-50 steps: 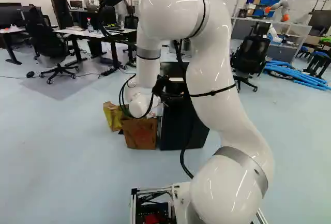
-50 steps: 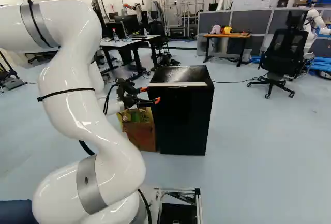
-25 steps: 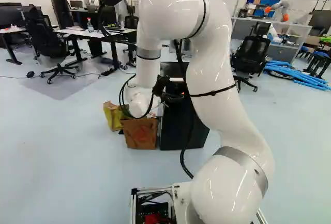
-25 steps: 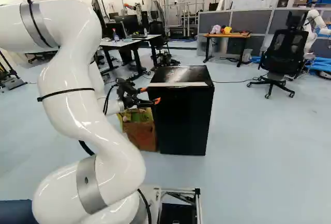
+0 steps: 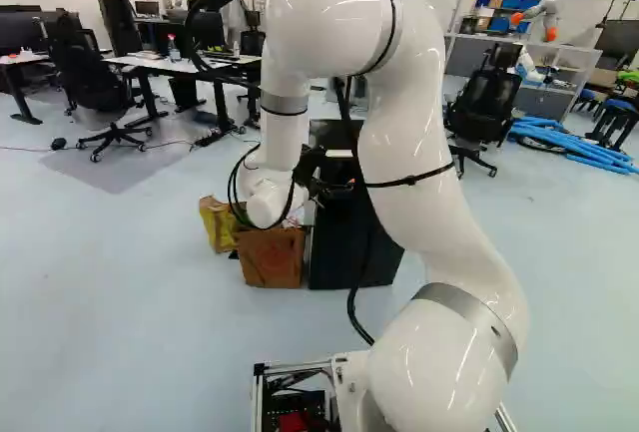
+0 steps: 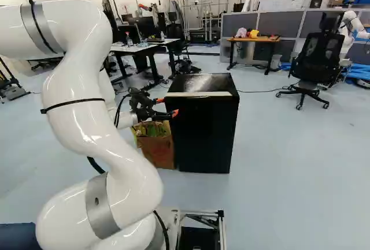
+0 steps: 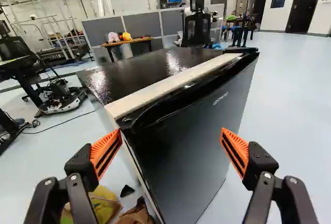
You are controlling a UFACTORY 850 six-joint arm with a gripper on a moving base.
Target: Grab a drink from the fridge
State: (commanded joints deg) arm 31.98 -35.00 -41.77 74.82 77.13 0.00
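The pale blue floor (image 6: 289, 181) carries everything. A thick white jointed arm (image 5: 399, 133), banded in grey and black, rises from the foot of the left base view and bends over toward a boxy black fridge (image 6: 202, 131).

The fridge stands upright on the floor ahead, near the middle of the right base view. Its top is glossy and reflective, its dark front door (image 7: 191, 146) looks shut, and a flat, light-coloured strip (image 7: 165, 87) runs along the top just behind the door.

Beside it sits a brown bag (image 5: 271, 257), with a yellow bag (image 5: 218, 224) next to that.

The black two-fingered tool (image 6: 167, 106) is at the fridge's upper edge, on the bags' side. In the wrist view its fingers stand wide apart, and the door's top corner shows ahead between them, close by one ribbed orange pad (image 7: 106, 154); whether that pad touches it, I cannot tell.
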